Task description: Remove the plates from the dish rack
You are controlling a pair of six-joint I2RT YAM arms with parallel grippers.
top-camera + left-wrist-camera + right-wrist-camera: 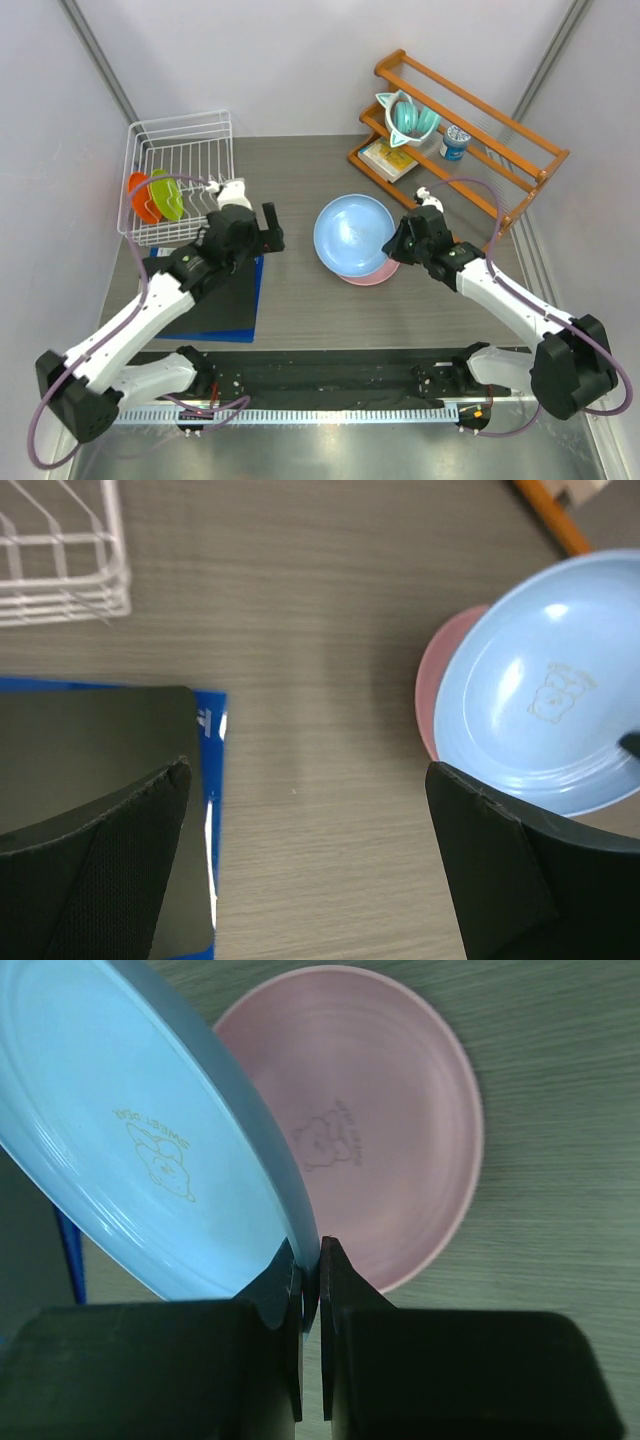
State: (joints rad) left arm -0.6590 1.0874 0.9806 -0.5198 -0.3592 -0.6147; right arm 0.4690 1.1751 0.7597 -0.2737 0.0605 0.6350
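My right gripper point(311, 1260) is shut on the rim of the light blue plate point(140, 1150) and holds it tilted over the pink plate point(380, 1130), which lies flat on the table. In the top view the blue plate point(351, 233) covers most of the pink plate point(372, 275), and the right gripper point(396, 243) is at the blue plate's right edge. The lime green plate point(166, 194) and the orange plate point(141, 197) stand upright in the white wire dish rack point(180, 135) at the back left. My left gripper point(305, 860) is open and empty over bare table, next to the rack.
A black pad with a blue border point(215, 300) lies under the left arm. An orange-brown wooden shelf rack point(470, 130) at the back right holds a teal cup point(408, 116), a small can point(455, 141) and a book point(388, 158).
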